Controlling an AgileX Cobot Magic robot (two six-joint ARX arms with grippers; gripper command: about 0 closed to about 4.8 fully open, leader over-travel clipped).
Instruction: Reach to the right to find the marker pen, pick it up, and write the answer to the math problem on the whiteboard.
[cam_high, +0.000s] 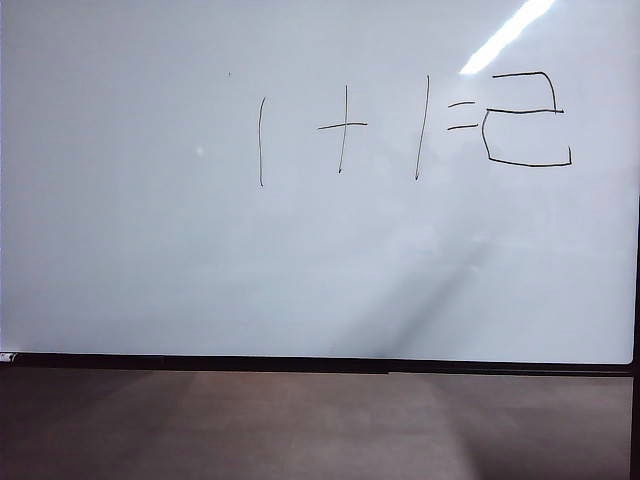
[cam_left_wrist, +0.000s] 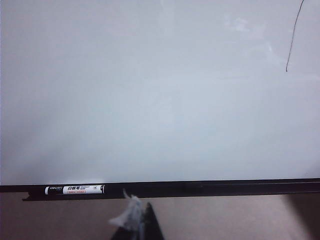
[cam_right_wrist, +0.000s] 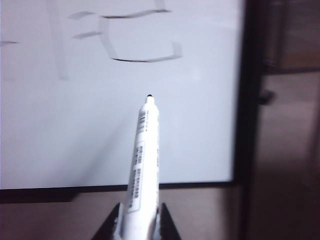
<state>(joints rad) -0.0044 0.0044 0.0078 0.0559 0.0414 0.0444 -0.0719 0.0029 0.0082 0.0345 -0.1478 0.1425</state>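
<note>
The whiteboard (cam_high: 150, 250) fills the exterior view, and neither gripper shows there. On it the math problem (cam_high: 343, 125) reads one plus one with two short dashes. The answer (cam_high: 527, 118), a boxy 2, stands right of the dashes. In the right wrist view my right gripper (cam_right_wrist: 137, 225) is shut on the marker pen (cam_right_wrist: 144, 160). The pen's light barrel sticks out ahead and its dark tip points at the board below the answer (cam_right_wrist: 145, 59), apart from the surface. My left gripper (cam_left_wrist: 140, 220) sits low before the board's lower edge, its fingers together with ragged white material on them.
A second pen (cam_left_wrist: 75, 189), black with a white label, lies on the ledge along the board's black lower frame (cam_left_wrist: 225, 187). The board's right frame edge (cam_right_wrist: 247, 100) runs close beside the held pen. Brown floor (cam_high: 320, 430) lies below the board.
</note>
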